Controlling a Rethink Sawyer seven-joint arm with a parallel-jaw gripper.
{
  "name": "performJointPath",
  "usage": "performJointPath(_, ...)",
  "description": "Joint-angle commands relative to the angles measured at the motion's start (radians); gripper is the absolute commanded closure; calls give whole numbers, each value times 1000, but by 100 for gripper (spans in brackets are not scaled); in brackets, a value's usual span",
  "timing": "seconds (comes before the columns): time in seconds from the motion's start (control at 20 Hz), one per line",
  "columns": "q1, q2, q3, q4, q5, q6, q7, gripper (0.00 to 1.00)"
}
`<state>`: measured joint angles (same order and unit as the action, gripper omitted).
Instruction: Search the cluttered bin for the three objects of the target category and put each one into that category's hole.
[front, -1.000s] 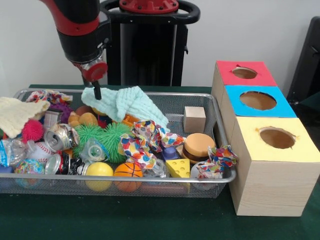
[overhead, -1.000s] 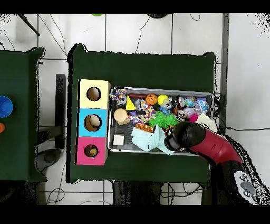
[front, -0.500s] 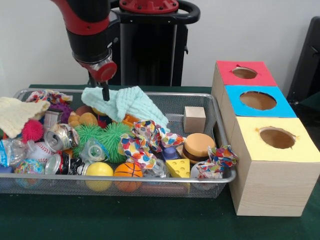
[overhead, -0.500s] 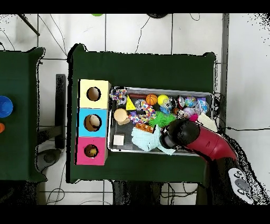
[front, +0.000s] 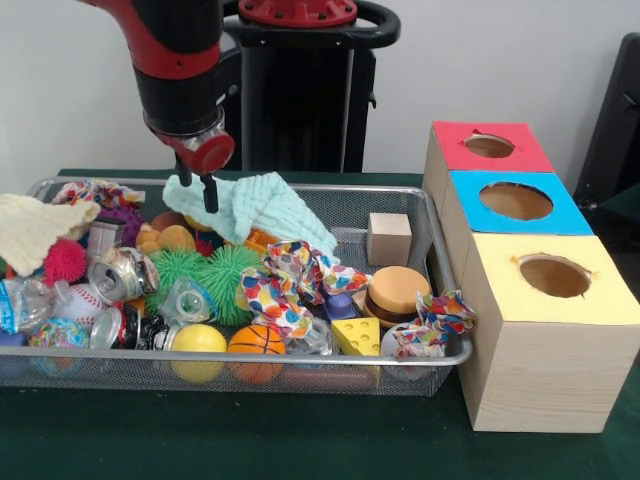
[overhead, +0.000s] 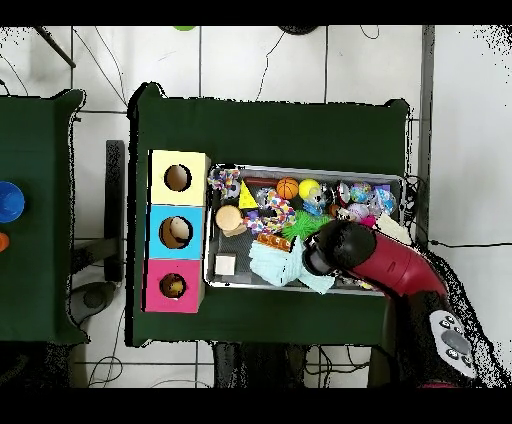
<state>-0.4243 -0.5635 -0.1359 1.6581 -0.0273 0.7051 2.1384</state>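
Observation:
A wire mesh bin (front: 441, 300) holds a jumble of toys, cans and cloths. My gripper (front: 210, 196) hangs over the bin's far left part, its tip at the left edge of a mint green cloth (front: 262, 208) draped over the back of the pile. Seen from overhead, the arm covers the gripper, and the mint cloth (overhead: 270, 262) lies just left of it. To the right of the bin stand three boxes with round holes: red (front: 455, 135), blue (front: 470, 190) and yellow (front: 500, 255).
In the bin are a wooden block (front: 388, 238), a toy burger (front: 396, 292), a cheese wedge (front: 357, 337), an orange basketball (front: 256, 345), a yellow ball (front: 198, 345), green spiky balls (front: 205, 272), patterned cloths (front: 290, 275), a cream cloth (front: 30, 228) and cans (front: 115, 275).
The arm has shifted a little to the right in the front view and come forward at about the same height, the gripper tip still hovering by the edge of the mint cloth.

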Motion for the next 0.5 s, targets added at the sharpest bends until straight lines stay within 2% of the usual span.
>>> performJointPath(0.05, 39, 52, 16, -90, -67, -131, 73, 0)
performJointPath(0.15, 62, 46, -12, -80, -79, -169, 95, 0)
performJointPath(0.5, 82, 33, -31, -16, -76, -246, 107, 0)
